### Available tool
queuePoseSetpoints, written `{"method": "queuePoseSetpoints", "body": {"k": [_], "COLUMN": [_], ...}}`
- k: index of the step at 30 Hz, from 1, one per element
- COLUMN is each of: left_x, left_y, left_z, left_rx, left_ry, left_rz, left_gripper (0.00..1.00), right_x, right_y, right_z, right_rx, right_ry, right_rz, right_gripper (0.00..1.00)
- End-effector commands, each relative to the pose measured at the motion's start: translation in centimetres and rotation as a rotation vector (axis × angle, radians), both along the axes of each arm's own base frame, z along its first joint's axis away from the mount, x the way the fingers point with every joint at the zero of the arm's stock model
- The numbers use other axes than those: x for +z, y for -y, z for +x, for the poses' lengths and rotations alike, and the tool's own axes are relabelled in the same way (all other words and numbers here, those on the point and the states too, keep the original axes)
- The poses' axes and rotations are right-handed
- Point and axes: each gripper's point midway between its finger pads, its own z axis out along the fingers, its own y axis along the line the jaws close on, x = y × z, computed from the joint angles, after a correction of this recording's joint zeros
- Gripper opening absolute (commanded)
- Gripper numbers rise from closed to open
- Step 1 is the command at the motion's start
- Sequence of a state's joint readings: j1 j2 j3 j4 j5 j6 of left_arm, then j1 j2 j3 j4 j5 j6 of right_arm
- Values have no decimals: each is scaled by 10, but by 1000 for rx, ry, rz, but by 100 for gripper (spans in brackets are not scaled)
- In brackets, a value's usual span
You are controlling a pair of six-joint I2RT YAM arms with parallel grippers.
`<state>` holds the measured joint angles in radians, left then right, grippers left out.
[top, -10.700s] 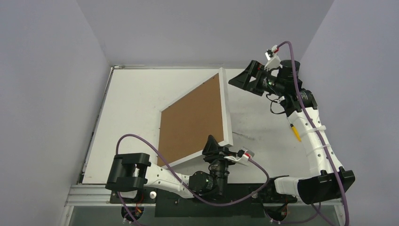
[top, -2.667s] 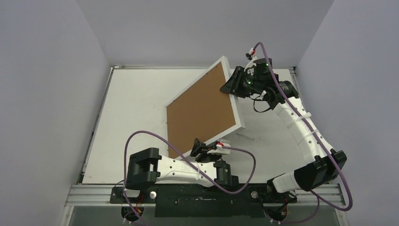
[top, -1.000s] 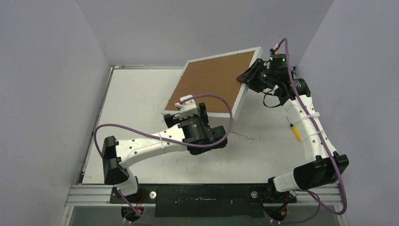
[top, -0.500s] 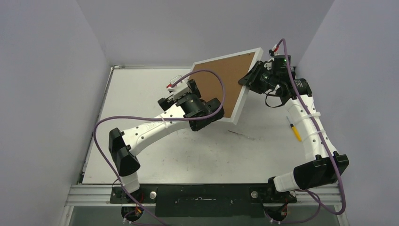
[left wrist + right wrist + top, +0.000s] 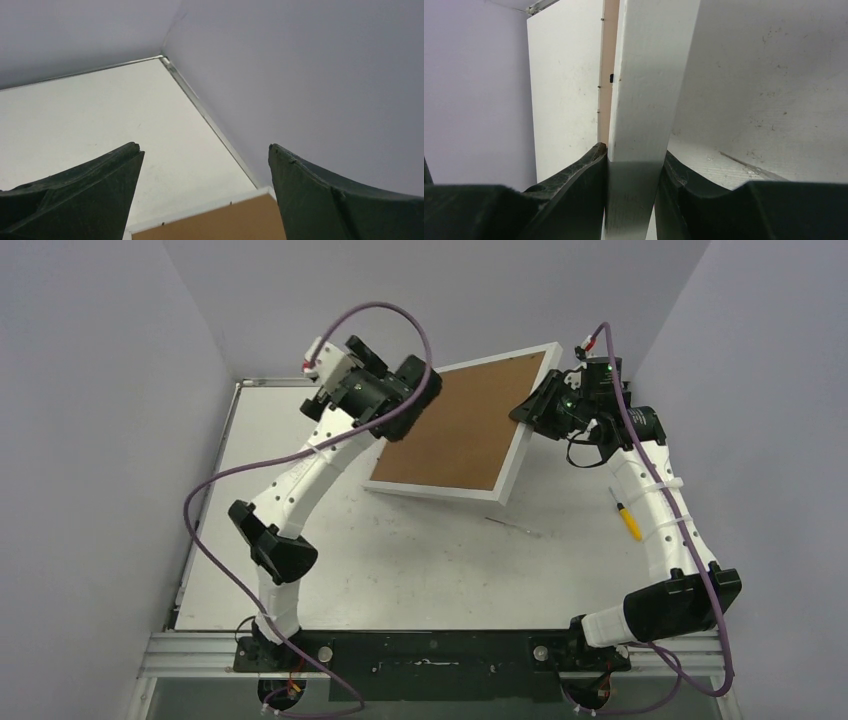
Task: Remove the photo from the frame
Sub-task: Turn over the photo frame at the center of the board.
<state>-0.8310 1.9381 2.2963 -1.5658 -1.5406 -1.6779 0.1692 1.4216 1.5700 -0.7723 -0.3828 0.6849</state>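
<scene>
The frame hangs tilted above the back of the table, its brown fibreboard back up and a narrow white border round it. My right gripper is shut on its right edge. In the right wrist view that white edge runs straight between the fingers of the right gripper, which press on both of its faces. My left gripper hovers open at the frame's back left corner. From the left wrist, the corner shows low between the spread fingers of the left gripper, untouched. The photo is hidden.
A yellow-handled tool lies on the white table by the right arm. A thin dark stick lies in front of the frame. Grey walls close the back and both sides, and the left arm arches high over the table's left half.
The left arm has swung from the frame's near left side up and back to its back left corner, opening wide. The right gripper has taken hold, and the frame has shifted only slightly.
</scene>
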Motion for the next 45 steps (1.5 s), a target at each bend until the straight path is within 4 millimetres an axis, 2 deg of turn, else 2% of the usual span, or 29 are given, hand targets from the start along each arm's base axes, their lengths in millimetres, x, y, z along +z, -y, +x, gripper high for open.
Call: {"method": "queuePoseSetpoints", "body": {"k": [1,2,3,4,5,7,8,10,11,13,18,25,30,33,39,43,45], "left_x": [16,0,5,6,23,12,-1,-12,2,6,0,-11,-16,-15,-9,-4,-1], "left_y": [-34,-15,5,15,20,25,34,53,60,70,82,85,102,110,124,130,131], "left_z": [42,68,92,96,94,106,111,110,98,78,37,-20,-74,-104,-160,-196,-207], "left_rx": [-24,-230,-480,-697,-847,-869,-913,-1050,-1128,-1242,-1407,-1528,-1658,-1717,-1922,-2067,-2107], "left_ry": [-37,-104,12,158,288,96,-12,-26,66,159,116,111,141,175,269,352,375], "left_rz": [-255,-302,-406,-456,-479,-413,-375,-342,-340,-341,-255,-163,-7,72,115,124,120], "left_gripper": [96,99,91,85,84,87,88,90,90,93,93,91,86,84,84,84,85], "right_x": [38,37,37,37,37,35,34,35,34,34,41,55,55,59,73,74,72], "right_y": [1,1,0,-1,1,1,1,1,0,0,-2,-8,-12,-14,-14,-15,-15], "right_z": [12,12,12,12,12,12,12,12,12,13,16,17,16,14,6,0,-3], "right_rx": [42,43,45,48,46,49,50,59,58,60,75,105,126,134,149,158,160], "right_ry": [188,188,188,187,186,183,181,182,180,182,187,206,194,200,216,212,209], "right_rz": [-20,-19,-16,-14,-13,-9,-7,-4,-4,-3,5,35,50,60,61,66,67], "right_gripper": [5,5,5,5,5,5,5,5,5,5,5,5,5,5,5,5,5]}}
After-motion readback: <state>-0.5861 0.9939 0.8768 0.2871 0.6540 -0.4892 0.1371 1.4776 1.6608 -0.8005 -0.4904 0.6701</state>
